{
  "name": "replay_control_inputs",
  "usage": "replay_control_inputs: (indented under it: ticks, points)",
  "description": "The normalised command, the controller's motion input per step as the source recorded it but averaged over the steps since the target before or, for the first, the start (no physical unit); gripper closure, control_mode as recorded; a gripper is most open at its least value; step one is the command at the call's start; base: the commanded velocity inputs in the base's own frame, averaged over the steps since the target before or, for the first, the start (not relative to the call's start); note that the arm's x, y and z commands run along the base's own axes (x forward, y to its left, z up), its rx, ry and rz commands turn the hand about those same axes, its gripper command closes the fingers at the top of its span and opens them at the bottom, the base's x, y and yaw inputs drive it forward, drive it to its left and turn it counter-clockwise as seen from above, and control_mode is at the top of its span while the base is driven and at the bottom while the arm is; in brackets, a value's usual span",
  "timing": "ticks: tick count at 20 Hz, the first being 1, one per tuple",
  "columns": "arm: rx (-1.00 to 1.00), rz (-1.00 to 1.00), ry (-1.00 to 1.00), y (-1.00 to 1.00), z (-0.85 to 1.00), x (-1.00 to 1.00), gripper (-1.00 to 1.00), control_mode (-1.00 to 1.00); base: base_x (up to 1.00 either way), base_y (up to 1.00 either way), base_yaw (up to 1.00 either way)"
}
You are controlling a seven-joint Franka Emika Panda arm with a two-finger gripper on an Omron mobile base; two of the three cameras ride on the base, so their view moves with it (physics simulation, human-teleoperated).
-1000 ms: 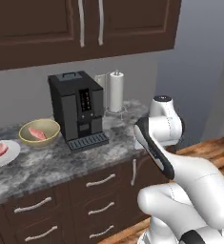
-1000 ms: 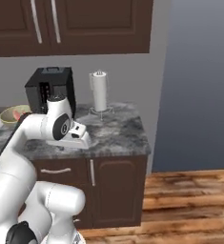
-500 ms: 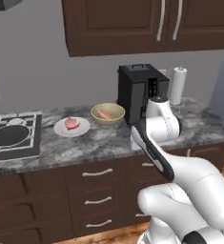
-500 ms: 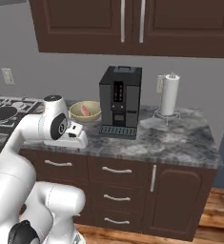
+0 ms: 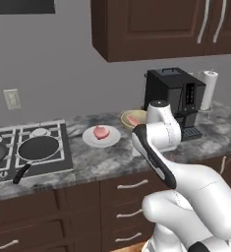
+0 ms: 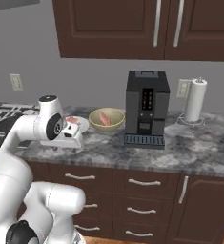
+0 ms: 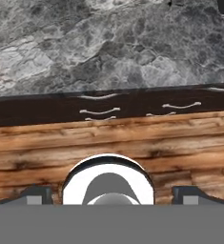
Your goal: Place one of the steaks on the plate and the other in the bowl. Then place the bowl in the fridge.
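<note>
We found one steak [image 5: 101,132] lying flat on the plate [image 5: 90,139] and the other steak [image 6: 105,118] resting inside the bowl [image 6: 106,119], so by our reckoning the sorting was done and only carrying the bowl to the fridge remained. The plate and bowl sat close together on the counter [image 5: 112,160], the bowl just left of the coffee machine [image 6: 147,108] and the plate between the bowl and the stove [image 5: 26,152]. On the stove sat a black frying pan [image 5: 37,148], near the plate but apart from it.

Our gripper [image 7: 111,196] was empty, its fingertips spread wide at the bottom corners of the hand view, which looked down over the counter edge at the drawer fronts [image 7: 101,112] and the wooden floor [image 7: 108,143]. The arm was folded near the counter front, its wrist hanging low in front of the plate in the right base view.

The bowl stood back from the counter's front edge, so we judged there was no danger of it slipping off. Room above it looked open up to the wall cupboards [image 6: 156,28]. The tight side was the right, where the coffee machine nearly touched it; we judged an approach from above or from the front safer. A paper towel roll [image 6: 195,100] stood well clear beyond the machine.
</note>
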Motion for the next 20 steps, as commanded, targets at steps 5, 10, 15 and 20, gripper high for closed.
replay_control_inputs:
  ticks: [5, 10, 15, 20]
  points:
    - [0.0, 0.0, 0.0, 0.0, 0.0, 0.0, -1.0, 1.0, 0.7, 0.06, -0.26]
    - [0.0, 0.0, 0.0, 0.0, 0.0, 0.0, -1.0, 1.0, 0.7, 0.03, -0.02]
    - [0.0, 0.0, 0.0, 0.0, 0.0, 0.05, -1.0, -1.0, 0.32, 0.0, 0.0]
    - [-0.06, 0.15, -0.01, -0.05, 0.06, 0.31, -1.0, -1.0, 0.0, 0.0, 0.0]
